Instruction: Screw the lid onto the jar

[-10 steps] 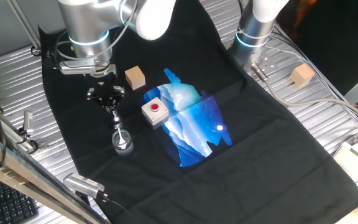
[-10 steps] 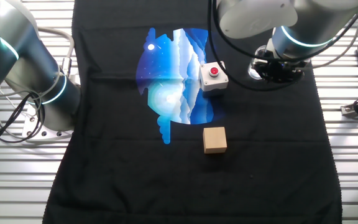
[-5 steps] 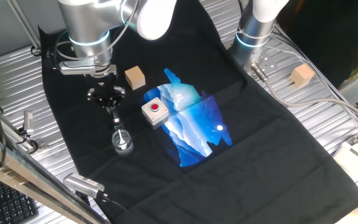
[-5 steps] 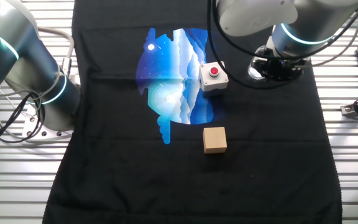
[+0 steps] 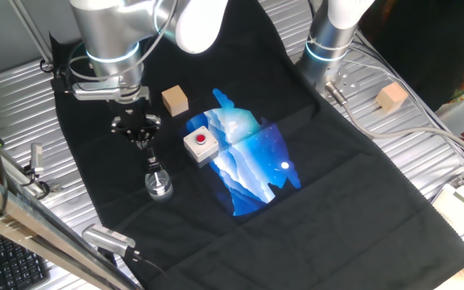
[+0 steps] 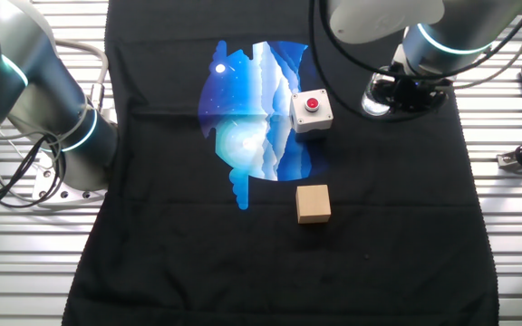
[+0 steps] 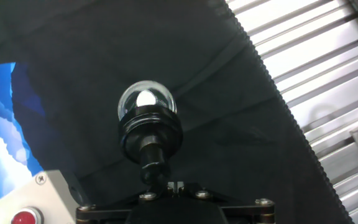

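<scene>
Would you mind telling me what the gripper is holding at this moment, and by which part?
The gripper holds the black lid by its narrow stem, just above the clear jar; the fingertips themselves are hidden behind the lid.

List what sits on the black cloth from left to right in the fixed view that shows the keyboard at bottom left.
jar → wooden cube → red-button box → blue printed patch

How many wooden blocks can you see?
2. One wooden block sits on the black cloth near the red-button box. The other wooden block lies off the cloth, on the metal table.
</scene>
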Tool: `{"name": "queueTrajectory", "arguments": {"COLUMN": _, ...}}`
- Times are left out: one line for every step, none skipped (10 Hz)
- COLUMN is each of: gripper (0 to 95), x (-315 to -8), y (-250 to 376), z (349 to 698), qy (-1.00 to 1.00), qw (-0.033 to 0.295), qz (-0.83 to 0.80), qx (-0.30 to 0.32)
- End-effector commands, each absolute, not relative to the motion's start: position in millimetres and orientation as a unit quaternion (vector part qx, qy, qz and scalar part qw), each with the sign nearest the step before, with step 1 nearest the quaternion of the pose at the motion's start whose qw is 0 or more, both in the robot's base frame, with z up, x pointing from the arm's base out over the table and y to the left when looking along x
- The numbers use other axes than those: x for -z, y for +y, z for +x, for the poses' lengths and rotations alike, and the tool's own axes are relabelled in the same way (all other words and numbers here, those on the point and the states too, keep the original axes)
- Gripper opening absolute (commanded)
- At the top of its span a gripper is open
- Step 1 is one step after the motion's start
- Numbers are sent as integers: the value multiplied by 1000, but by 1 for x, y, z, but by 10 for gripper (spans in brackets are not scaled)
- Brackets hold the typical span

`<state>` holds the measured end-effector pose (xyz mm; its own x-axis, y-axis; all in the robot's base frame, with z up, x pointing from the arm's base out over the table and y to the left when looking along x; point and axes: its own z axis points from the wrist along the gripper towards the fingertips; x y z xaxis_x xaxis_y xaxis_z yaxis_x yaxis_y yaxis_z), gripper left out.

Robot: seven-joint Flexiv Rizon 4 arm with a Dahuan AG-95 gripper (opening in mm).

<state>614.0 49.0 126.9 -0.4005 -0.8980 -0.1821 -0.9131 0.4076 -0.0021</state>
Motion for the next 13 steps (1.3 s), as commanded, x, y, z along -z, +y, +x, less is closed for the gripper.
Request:
{"name": "queueTrajectory", "arguments": {"gripper": 0, "x": -127, "y": 51, "z": 615, "qy": 837, "qw": 76, "qz": -540, "qx": -48}}
{"name": "queueTrajectory", "arguments": {"gripper": 0, "x": -128, "y": 52, "z": 616, "qy": 838, "qw": 76, "qz": -539, "qx": -48}}
{"name": "queueTrajectory", "arguments": {"gripper": 0, "x": -128, "y": 53, "z": 616, "qy": 838, "qw": 75, "qz": -538, "qx": -48}}
{"name": "queueTrajectory", "arguments": {"gripper": 0, "x": -129, "y": 53, "z": 616, "qy": 841, "qw": 76, "qz": -534, "qx": -50}}
{"name": "queueTrajectory", "arguments": {"gripper": 0, "x": -129, "y": 53, "z": 616, "qy": 840, "qw": 75, "qz": -535, "qx": -48}}
{"name": "queueTrajectory", "arguments": {"gripper": 0, "x": -129, "y": 54, "z": 615, "qy": 841, "qw": 73, "qz": -534, "qx": -45}}
{"name": "queueTrajectory", "arguments": {"gripper": 0, "x": -129, "y": 54, "z": 614, "qy": 842, "qw": 72, "qz": -533, "qx": -45}}
{"name": "queueTrajectory", "arguments": {"gripper": 0, "x": -129, "y": 54, "z": 614, "qy": 842, "qw": 71, "qz": -533, "qx": -44}}
{"name": "queueTrajectory", "arguments": {"gripper": 0, "x": -129, "y": 53, "z": 610, "qy": 839, "qw": 66, "qz": -539, "qx": -35}}
{"name": "queueTrajectory", "arguments": {"gripper": 0, "x": -128, "y": 52, "z": 607, "qy": 838, "qw": 64, "qz": -541, "qx": -32}}
{"name": "queueTrajectory", "arguments": {"gripper": 0, "x": -126, "y": 50, "z": 604, "qy": 837, "qw": 64, "qz": -543, "qx": -31}}
{"name": "queueTrajectory", "arguments": {"gripper": 0, "x": -125, "y": 49, "z": 601, "qy": 837, "qw": 63, "qz": -543, "qx": -29}}
{"name": "queueTrajectory", "arguments": {"gripper": 0, "x": -125, "y": 48, "z": 596, "qy": 838, "qw": 60, "qz": -542, "qx": -24}}
